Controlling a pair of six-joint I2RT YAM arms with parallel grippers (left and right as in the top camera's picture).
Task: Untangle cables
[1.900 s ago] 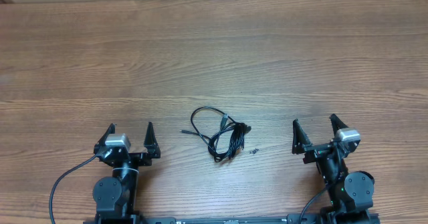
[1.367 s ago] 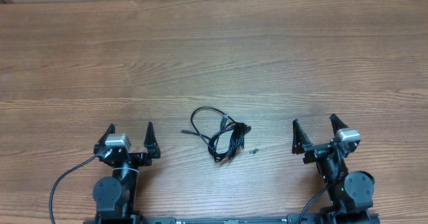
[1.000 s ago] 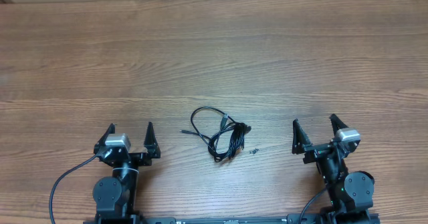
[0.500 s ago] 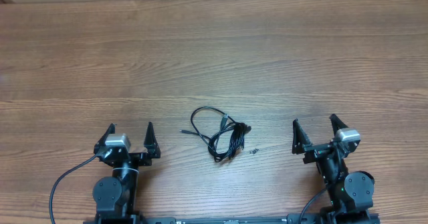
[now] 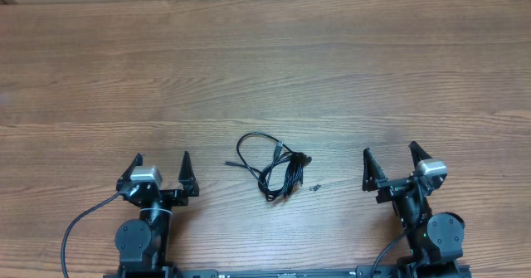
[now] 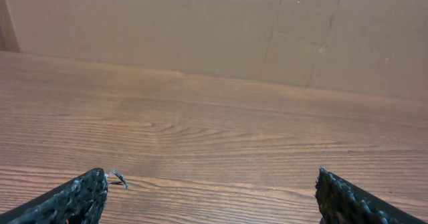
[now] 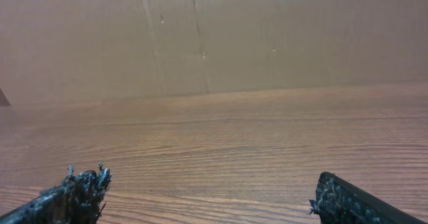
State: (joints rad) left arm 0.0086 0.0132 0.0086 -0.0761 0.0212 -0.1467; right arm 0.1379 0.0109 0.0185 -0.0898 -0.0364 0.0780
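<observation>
Cables (image 5: 272, 168) lie tangled near table (image 5: 265, 62) centre, unchanged over recent frames, with left gripper (image 5: 161, 162) at eight o'clock and right gripper (image 5: 389, 152) at four o'clock both spread wide, empty, unmoved: untangling not yet begun.

Matt wood-grain table (image 5: 332, 70), glossy thin black cables (image 5: 274, 166)

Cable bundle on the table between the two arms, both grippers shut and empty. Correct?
Not quite: both grippers are open, not shut. The overhead view shows the left gripper and the right gripper with fingers spread wide, both empty. The cable bundle does lie on the table between the two arms.
</observation>
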